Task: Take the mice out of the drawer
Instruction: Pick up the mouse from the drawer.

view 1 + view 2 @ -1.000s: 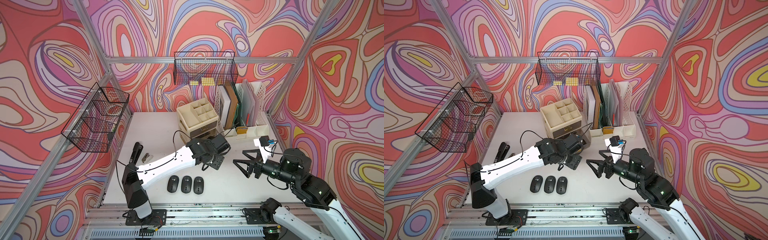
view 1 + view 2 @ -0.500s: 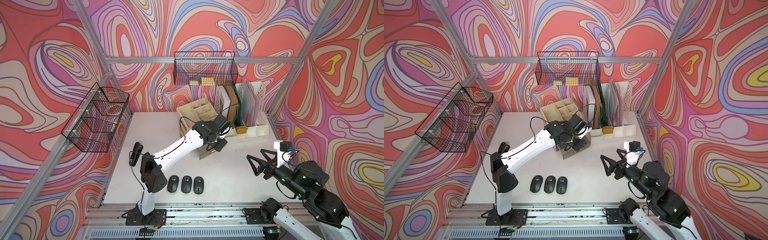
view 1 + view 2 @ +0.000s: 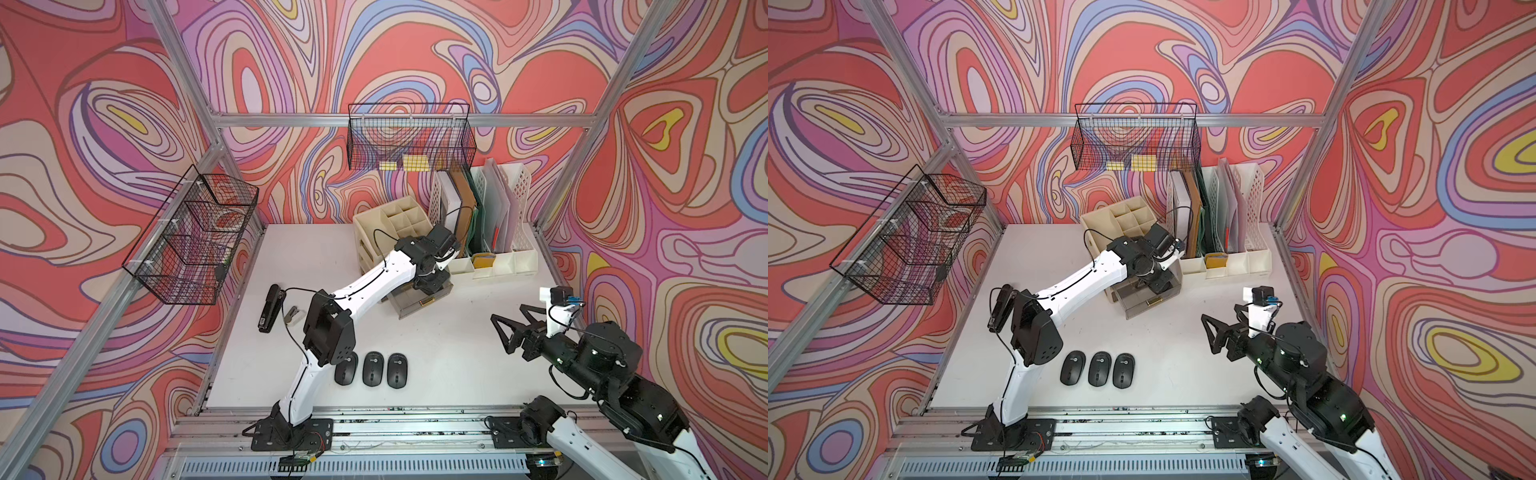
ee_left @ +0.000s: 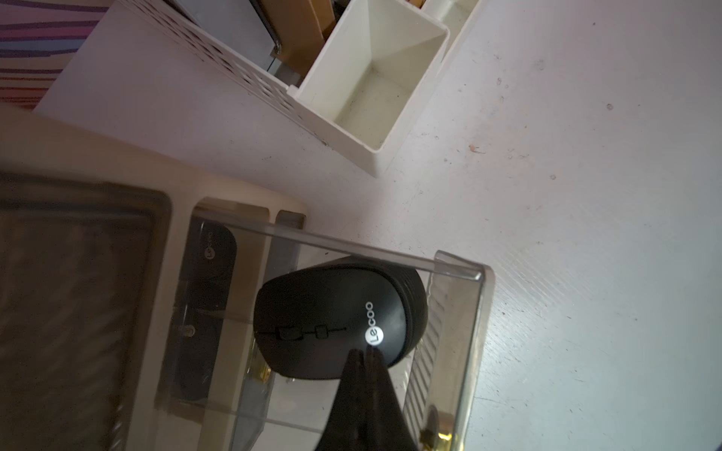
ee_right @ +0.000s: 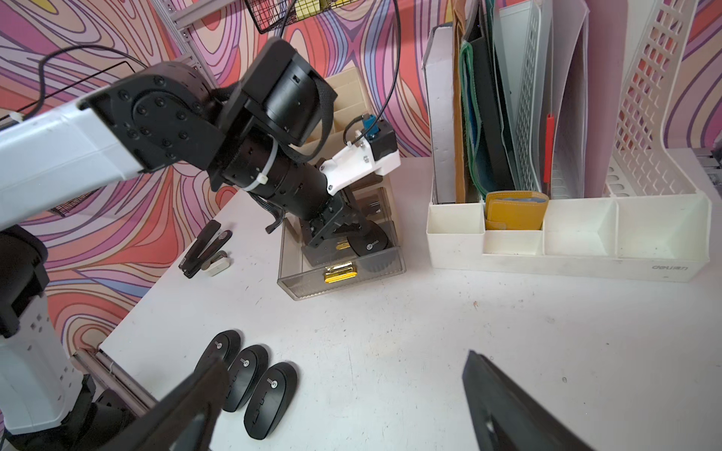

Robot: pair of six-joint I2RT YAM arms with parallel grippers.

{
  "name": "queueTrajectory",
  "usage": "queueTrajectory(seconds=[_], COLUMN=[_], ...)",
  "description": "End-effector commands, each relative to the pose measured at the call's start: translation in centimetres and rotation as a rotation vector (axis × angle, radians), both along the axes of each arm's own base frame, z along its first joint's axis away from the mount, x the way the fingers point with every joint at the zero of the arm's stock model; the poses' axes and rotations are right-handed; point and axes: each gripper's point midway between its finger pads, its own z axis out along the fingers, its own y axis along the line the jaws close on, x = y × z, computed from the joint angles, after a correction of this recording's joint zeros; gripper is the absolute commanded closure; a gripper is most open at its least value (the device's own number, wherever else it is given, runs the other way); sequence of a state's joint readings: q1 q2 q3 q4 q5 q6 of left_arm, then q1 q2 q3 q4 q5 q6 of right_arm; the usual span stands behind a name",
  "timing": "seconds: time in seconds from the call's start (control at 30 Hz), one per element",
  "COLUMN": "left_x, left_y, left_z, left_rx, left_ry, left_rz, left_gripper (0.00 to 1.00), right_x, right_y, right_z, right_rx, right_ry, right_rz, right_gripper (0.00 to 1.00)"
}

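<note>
White tabletop (image 3: 457,340); left pincer (image 4: 363,353) now closed above mouse (image 4: 332,312) in drawer (image 4: 457,266).

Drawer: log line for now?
drawer open | left end effector shut at mouse inside | right end effector open | three mice on table

The mouse (image 4: 332,312) bears "Lecoo" — white lettering.

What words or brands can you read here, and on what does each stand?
"Lecoo": white logo on the mouse in the drawer.
"Lecoo", dim: a second mouse farther in.
Logos on the three mice on the table: too small.
Embossed mark on the rack: blurred, unreadable.
</note>
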State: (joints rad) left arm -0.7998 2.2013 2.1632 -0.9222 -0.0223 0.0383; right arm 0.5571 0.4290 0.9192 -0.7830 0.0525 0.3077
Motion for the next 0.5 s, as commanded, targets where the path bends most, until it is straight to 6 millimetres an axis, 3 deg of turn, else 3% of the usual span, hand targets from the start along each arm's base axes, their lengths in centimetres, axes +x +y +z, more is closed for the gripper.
queueTrajectory(seconds=[0.0, 0.17, 0.47], left_x=[2.0, 3.5, 4.0], left_y=[-0.4, -0.2, 0.5], left_z=[0.0, -1.3, -3.7], left_rx=[0.015, 0.071, 0.148], left_ry=[-0.102, -0.148, -0.143], left_rz=[-0.005, 0.001, -0.009], left_gripper=[1.00, 1.00, 1.00], right_x=[0.3, 0.5, 0.6], right_y=[-0.4, -0.3, -0.3], right_z=[-1.3, -1.5, -1.6], right_rx=[-0.037, -0.047, -0.049], right_ry=[0.030, 0.041, 0.045], right_rz=[-0.026, -0.028, -0.030], right_gripper=[0.02, 0.02, 0.02])
